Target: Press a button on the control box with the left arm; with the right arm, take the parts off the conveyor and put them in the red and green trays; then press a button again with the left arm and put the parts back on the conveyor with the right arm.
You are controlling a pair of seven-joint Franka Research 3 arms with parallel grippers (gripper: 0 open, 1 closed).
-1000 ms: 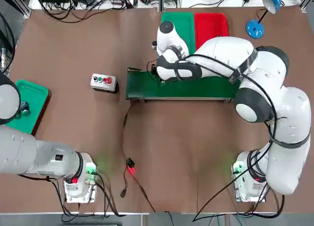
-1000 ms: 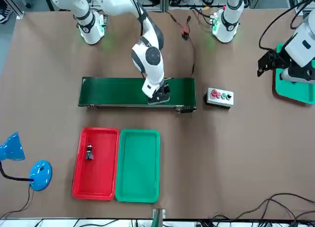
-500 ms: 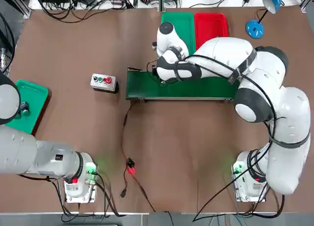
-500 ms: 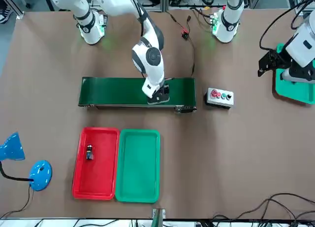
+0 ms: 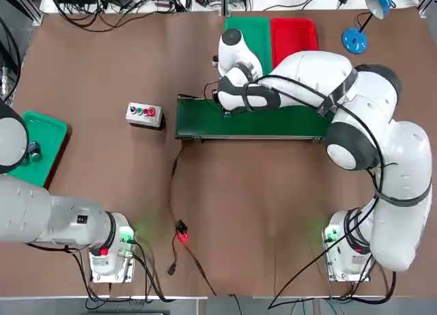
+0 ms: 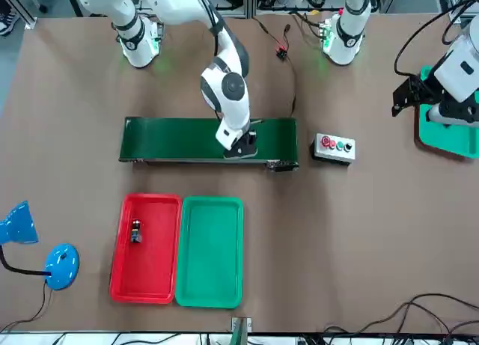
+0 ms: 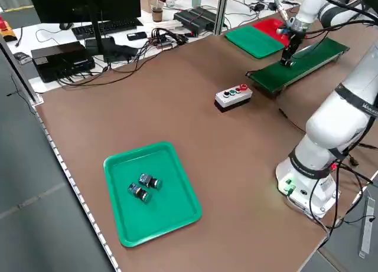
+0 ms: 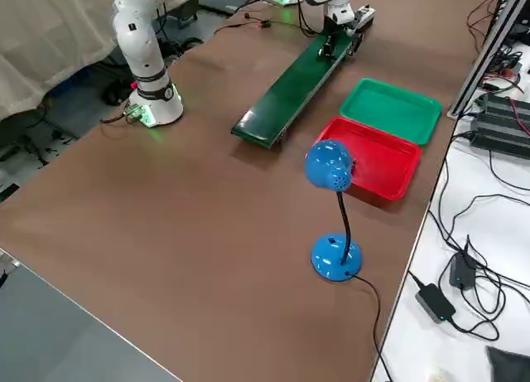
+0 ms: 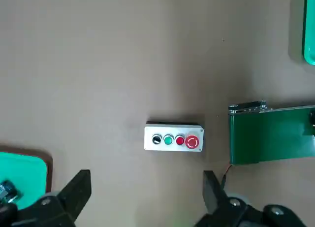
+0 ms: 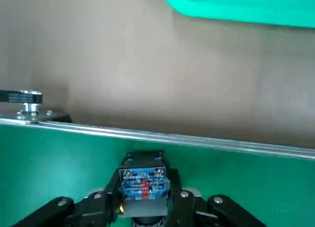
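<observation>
Right gripper pinching part mid-conveyor, left gripper spread

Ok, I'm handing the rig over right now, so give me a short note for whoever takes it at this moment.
Right gripper: down on the conveyor, fingers closed around a small blue part.
Left gripper: open, idle, hanging over the table short of the control box.
Red tray holds one part; green tray beside it holds none. A second green tray on the robot's left holds two parts.
Done: one part sorted.
Left: lift this part to a tray, press the button again, return the parts to the conveyor.
</observation>
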